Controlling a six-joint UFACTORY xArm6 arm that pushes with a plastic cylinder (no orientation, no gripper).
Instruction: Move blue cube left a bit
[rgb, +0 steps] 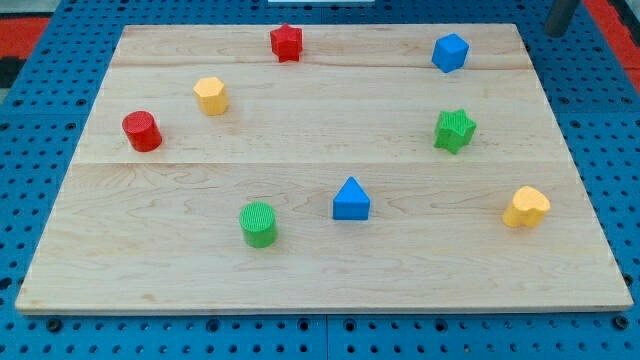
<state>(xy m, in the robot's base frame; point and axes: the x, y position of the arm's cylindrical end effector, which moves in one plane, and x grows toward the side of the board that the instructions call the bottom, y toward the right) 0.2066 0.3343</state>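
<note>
my tip (556, 33) at view's top right corner, off the counter (320, 270) edge, no jaws on this rod so their state can't be told, blue cube (450, 52) near, left of tip, green star (455, 130) below cube, red star (286, 42) far left

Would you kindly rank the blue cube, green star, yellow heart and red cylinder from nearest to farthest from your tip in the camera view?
From my tip at the view's top right:
1. Blue cube, top right.
2. Green star, right of centre.
3. Yellow heart, lower right.
4. Red cylinder, far left.
</note>
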